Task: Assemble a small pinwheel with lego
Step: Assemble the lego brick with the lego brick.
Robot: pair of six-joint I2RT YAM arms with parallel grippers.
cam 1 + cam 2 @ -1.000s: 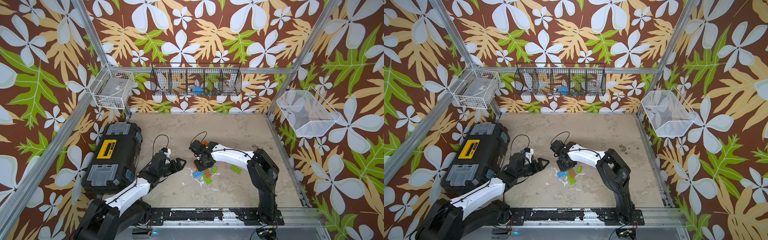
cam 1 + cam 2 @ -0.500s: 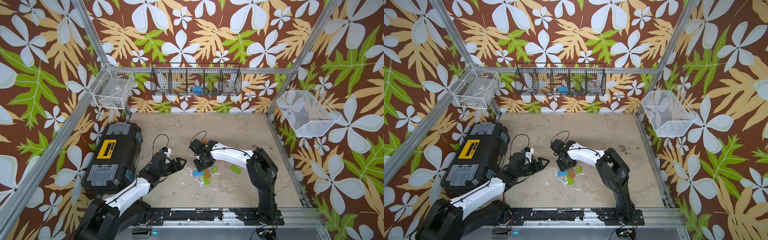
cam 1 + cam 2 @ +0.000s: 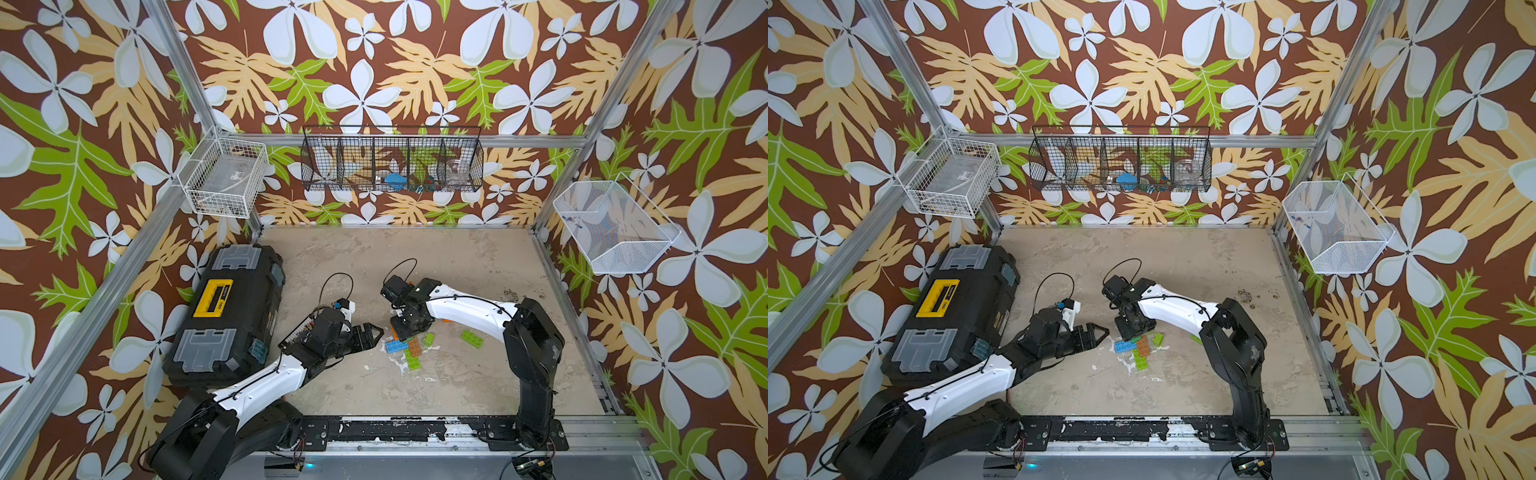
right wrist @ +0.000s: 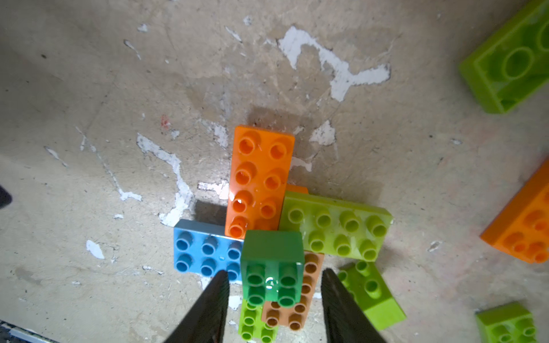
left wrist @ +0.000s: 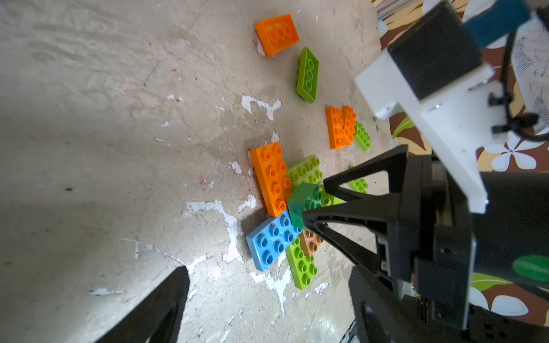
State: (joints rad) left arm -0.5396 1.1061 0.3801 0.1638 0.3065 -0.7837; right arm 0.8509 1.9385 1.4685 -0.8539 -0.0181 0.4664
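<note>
The lego pinwheel lies on the table in front of both arms. It is made of an orange brick [image 4: 260, 181], a lime brick [image 4: 335, 228], a blue brick [image 4: 205, 249] and a brown brick [image 4: 297, 314], with a dark green brick [image 4: 271, 267] on top at the centre. In both top views the blue brick [image 3: 392, 345] [image 3: 1123, 346] shows. My right gripper [image 4: 274, 272] [image 3: 409, 328] is open over the centre, a finger on each side of the dark green brick with a gap at both. My left gripper [image 5: 267, 270] [image 3: 370, 332] is open and empty, just left of the pinwheel.
Loose bricks lie past the pinwheel: an upturned orange one [image 5: 277, 34], an upturned lime one, an orange pair [image 5: 340, 127]. A black toolbox [image 3: 232, 316] stands at the left. Wire baskets [image 3: 392, 160] hang on the walls.
My right gripper's jaws have spread apart around the dark green brick. My left arm has moved a little right, toward the pinwheel.
</note>
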